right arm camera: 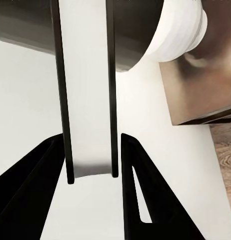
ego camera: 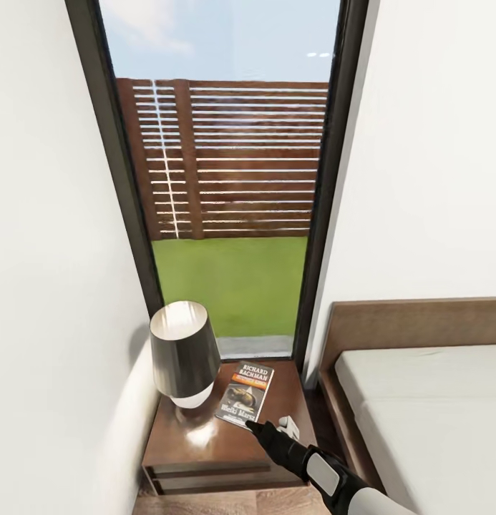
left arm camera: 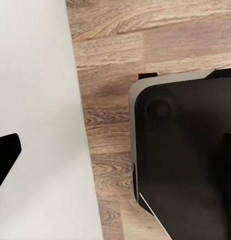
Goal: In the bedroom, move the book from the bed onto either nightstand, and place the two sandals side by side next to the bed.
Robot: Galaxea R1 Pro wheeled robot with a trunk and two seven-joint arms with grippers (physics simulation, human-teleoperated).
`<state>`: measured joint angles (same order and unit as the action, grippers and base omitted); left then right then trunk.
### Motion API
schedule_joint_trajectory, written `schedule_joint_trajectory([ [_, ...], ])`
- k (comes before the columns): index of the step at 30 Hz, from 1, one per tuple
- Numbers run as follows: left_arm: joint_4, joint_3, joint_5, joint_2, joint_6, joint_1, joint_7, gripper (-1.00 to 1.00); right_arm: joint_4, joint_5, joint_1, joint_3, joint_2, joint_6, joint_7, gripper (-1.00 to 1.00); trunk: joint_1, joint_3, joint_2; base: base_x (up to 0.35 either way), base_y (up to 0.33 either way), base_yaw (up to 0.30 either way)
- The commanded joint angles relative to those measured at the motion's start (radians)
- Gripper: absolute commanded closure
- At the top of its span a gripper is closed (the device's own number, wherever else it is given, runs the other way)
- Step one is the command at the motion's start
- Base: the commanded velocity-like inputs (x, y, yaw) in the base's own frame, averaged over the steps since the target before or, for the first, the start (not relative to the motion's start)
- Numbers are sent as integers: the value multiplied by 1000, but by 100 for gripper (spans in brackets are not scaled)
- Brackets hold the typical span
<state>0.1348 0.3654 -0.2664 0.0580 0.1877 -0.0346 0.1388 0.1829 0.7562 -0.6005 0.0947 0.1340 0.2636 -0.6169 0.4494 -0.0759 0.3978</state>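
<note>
Book is held between the right tool's fingers above the glossy dark-brown nightstand, a thin paperback with a grey cover, an orange band, a dark picture and white lettering. It is just beside a lamp with a dark tapered shade and a rounded white base. The right tool reaches over the nightstand on a black and white arm, its tip at the book's near edge; in the head view its fingers merge into one dark point, so I cannot tell there how far apart they stand. In the right wrist view the right tool shows two black fingers spread apart, with the book, a pale slab edged in dark strips, held between them. A small white object beside the arm is too small to make out. The bed, with a brown wooden headboard and plain off-white mattress, is cut off at the right edge. The left wrist view shows a wood-plank floor, a white surface and a dark rounded body; one black corner at the edge may be a finger, its state unclear.
</note>
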Motion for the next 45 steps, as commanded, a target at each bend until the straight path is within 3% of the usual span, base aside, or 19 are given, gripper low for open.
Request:
schedule_joint_trajectory([
  [1,0,9,-8,0,3,-1,4,-100,0,11,-1,7,-1,5,0,100,1,-2,2,30,10,0],
  [12,-1,8,-7,0,3,-1,4,-100,-2,11,0,8,-3,1,0,100,1,-2,2,22,4,0],
  [24,-1,7,-7,-1,3,-1,4,-100,-2,12,1,8,-23,2,1,100,1,-2,2,95,-58,0],
  [45,0,7,-7,-1,3,-1,4,-100,4,11,3,9,-25,-12,-3,100,1,-2,2,88,26,0],
])
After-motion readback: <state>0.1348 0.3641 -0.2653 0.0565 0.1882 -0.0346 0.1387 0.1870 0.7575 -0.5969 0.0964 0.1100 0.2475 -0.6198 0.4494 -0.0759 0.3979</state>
